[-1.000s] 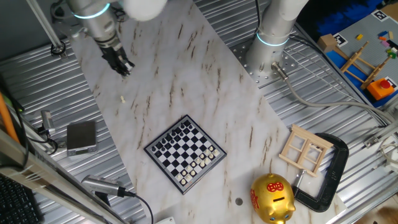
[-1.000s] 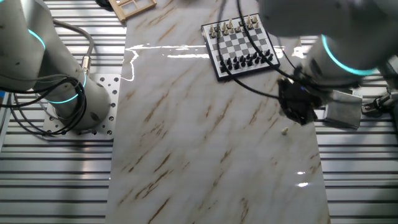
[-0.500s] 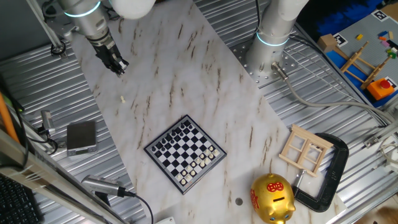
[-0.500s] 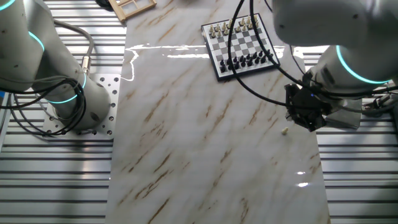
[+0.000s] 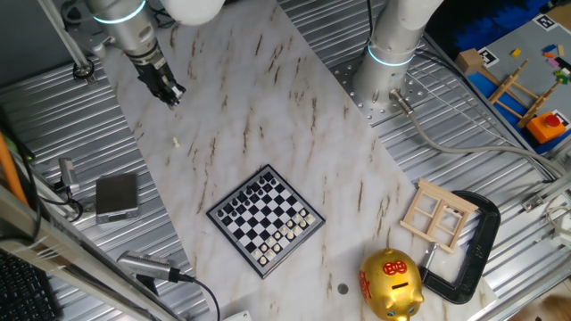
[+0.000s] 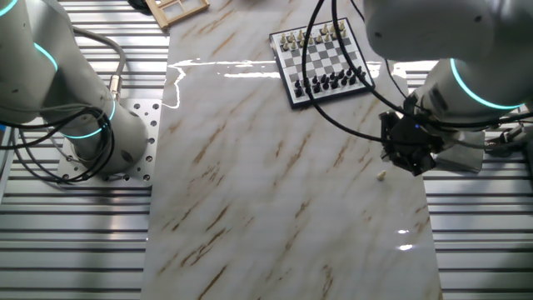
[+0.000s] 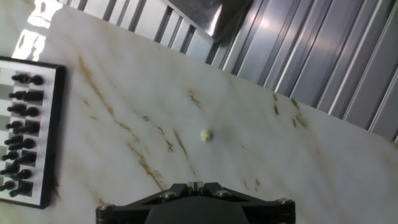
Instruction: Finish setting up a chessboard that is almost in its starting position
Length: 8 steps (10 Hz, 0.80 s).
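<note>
The chessboard [image 5: 265, 220] lies on the marble tabletop, black pieces on one side and cream pieces on the other; it also shows as the chessboard [image 6: 321, 60] and at the left edge of the hand view as the chessboard [image 7: 28, 130]. One tiny cream piece [image 5: 176, 141] lies alone on the marble, far from the board, seen too as the cream piece [image 6: 382, 175] and the cream piece [image 7: 206, 135]. My gripper [image 5: 171, 93] hangs above the table a little beyond that piece, fingers together and nothing between them. It is the gripper [image 6: 408, 162], and only its tips show as the gripper [image 7: 194, 185].
A small grey box [image 5: 117, 195] sits on the ribbed metal beside the marble. A golden piggy bank [image 5: 390, 283], a wooden window-frame lattice [image 5: 437, 214] and a black clamp [image 5: 473, 245] lie past the board. A second arm's base [image 5: 388, 62] stands at the marble's edge.
Over the last second my gripper moved only very slightly, then came to rest. The loose cream piece and the board have not moved.
</note>
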{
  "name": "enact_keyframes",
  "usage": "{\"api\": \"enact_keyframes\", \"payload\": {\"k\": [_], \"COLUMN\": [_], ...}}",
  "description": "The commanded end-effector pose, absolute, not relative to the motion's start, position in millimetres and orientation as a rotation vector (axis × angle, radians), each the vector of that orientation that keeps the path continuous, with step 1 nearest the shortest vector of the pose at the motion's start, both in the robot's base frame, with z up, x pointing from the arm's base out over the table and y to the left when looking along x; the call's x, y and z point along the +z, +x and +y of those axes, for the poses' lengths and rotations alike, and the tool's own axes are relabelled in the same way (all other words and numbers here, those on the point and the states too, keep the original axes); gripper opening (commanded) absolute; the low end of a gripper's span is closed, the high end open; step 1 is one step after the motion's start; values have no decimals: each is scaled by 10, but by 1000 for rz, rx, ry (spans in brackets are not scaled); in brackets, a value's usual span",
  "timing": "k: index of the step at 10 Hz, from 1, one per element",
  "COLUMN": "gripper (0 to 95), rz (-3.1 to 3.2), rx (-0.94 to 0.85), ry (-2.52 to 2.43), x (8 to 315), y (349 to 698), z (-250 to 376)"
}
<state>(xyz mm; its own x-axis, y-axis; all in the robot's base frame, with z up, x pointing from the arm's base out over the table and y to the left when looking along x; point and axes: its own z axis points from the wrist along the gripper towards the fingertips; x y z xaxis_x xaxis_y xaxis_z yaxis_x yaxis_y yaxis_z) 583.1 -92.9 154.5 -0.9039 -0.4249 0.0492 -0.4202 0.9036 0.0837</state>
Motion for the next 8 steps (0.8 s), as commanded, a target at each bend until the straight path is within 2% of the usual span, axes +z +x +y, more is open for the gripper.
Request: {"api": "enact_keyframes", "payload": {"k": [1, 8], "gripper": [0, 0], "rz": [-3001, -3007], "rx": [-107, -80], "ry": [665, 639], "x": [1605, 1605], "y": [5751, 5751], "z": [-896, -896]}}
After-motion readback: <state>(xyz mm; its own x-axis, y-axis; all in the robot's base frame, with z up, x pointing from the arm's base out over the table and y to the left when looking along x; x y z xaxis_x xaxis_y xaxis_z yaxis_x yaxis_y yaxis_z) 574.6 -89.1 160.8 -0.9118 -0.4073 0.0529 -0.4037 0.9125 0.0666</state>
